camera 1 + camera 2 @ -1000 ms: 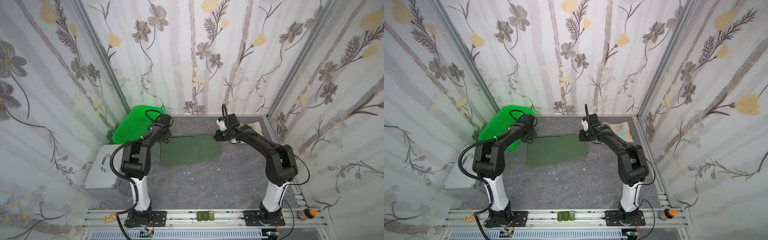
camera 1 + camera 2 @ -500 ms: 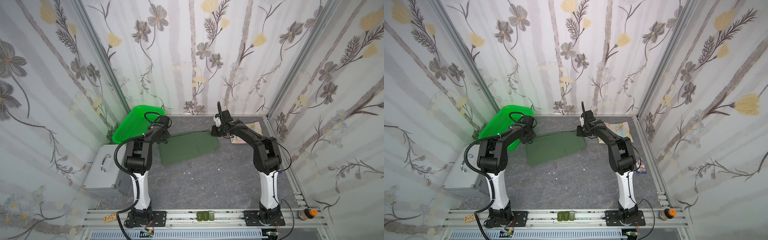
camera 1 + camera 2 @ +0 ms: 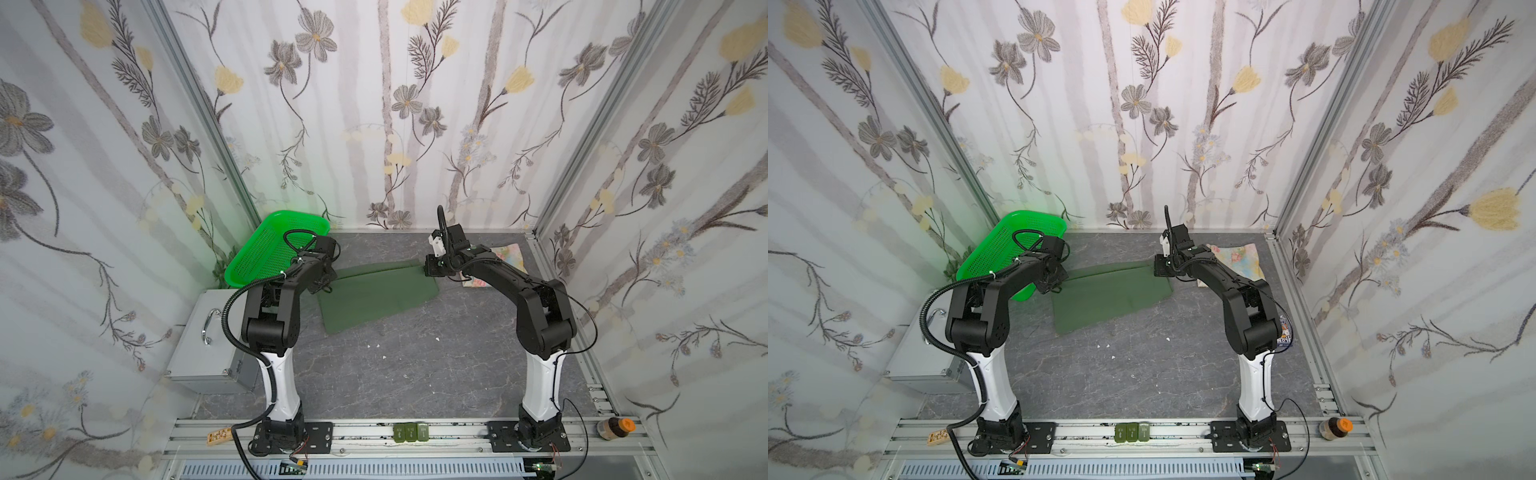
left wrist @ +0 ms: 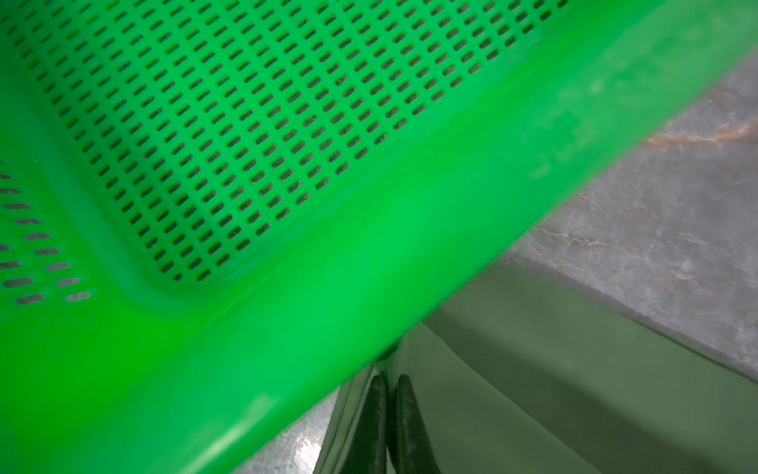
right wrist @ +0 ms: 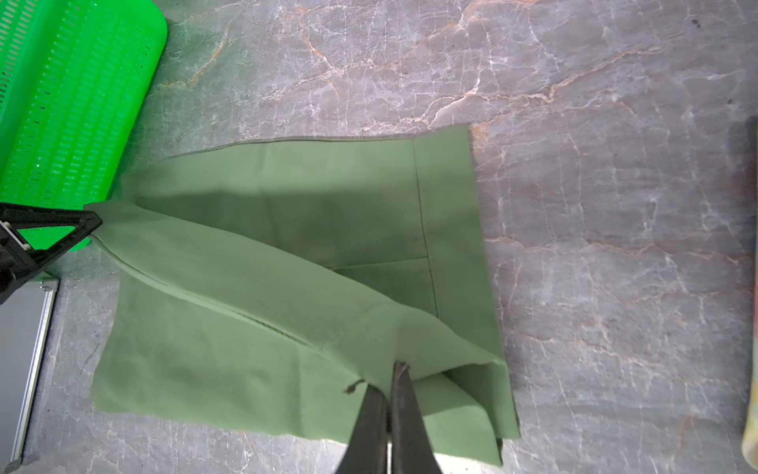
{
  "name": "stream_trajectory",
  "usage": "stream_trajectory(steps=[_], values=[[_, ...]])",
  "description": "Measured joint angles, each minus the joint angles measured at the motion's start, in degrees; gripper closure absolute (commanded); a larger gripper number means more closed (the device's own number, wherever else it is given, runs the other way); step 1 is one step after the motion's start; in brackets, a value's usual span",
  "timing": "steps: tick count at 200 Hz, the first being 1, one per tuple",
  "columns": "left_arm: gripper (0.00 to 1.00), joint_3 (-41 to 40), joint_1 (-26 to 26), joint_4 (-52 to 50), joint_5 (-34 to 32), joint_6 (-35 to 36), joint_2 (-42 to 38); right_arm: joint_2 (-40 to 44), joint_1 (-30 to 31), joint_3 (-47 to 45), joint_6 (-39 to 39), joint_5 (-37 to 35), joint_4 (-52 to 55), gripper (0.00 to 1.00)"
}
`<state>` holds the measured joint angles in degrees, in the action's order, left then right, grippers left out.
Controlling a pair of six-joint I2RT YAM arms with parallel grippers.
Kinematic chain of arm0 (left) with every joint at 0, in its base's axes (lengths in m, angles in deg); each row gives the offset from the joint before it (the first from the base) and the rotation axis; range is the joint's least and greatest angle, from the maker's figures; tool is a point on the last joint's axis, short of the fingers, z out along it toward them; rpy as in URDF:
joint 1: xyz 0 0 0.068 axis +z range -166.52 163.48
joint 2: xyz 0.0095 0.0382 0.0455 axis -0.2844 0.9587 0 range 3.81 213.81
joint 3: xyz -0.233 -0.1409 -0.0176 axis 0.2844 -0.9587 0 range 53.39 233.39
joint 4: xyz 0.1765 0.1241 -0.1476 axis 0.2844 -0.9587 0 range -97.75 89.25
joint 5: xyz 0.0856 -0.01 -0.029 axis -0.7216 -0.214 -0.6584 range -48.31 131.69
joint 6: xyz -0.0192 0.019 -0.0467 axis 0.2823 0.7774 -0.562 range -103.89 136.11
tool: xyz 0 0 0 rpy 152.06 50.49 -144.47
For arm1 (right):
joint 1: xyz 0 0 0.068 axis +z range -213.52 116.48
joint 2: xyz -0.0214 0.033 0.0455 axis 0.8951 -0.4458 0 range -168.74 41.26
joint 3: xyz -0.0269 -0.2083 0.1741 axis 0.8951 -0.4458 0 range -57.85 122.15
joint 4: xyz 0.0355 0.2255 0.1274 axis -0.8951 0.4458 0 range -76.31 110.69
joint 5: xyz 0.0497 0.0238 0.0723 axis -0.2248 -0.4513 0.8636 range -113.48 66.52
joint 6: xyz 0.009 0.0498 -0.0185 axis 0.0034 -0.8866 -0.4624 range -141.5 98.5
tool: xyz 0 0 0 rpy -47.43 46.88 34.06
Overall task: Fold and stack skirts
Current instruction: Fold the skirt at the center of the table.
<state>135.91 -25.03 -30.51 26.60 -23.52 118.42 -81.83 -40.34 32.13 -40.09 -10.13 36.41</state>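
Fabric of the plain dark green fan-shaped cloth skirt [image 3: 374, 297] lies spread on the far middle part of the grey marble-patterned desk [image 3: 415, 374]. The left claw [image 4: 389, 383] is clenched on one end of the far edge of this skirt, close under the rim of the bright green plastic mesh basket [image 3: 266, 253], which stands tilted at the far left corner. The right claw [image 5: 396, 371] is clenched on the other end of the same edge. Between the two claws the pinched edge hangs above the desk and makes a long fold over the flat lower layer. The pale yellow-blue cloth skirt with pink flowers [image 3: 1237, 257] lies on the desk at the far right, partly hidden behind the right arm [image 3: 1225, 282], near the green one but not touching it.
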Motion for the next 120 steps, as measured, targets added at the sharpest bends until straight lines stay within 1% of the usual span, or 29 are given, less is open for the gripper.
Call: stream_trajectory(steps=[24, 59, 83, 120], values=[[1.00, -0.8, -1.1, 0.1, 0.2, 0.0, -2.6, 6.8, 0.0, -7.3, -0.9, -0.5, -2.6, 1.00], [1.00, -4.6, -5.9, 0.2, -0.3, -0.3, -9.9, 19.0, 0.1, -19.2, -2.3, -3.2, -4.9, 1.00], [1.00, -10.4, -9.1, 0.5, -0.4, -1.5, -19.4, 28.4, 1.0, -25.8, -3.5, -5.6, -4.9, 1.00], [1.00, -21.0, -13.3, -0.4, -1.4, -5.5, -37.0, 44.5, 5.2, -34.7, -5.7, -8.9, -4.5, 1.00]])
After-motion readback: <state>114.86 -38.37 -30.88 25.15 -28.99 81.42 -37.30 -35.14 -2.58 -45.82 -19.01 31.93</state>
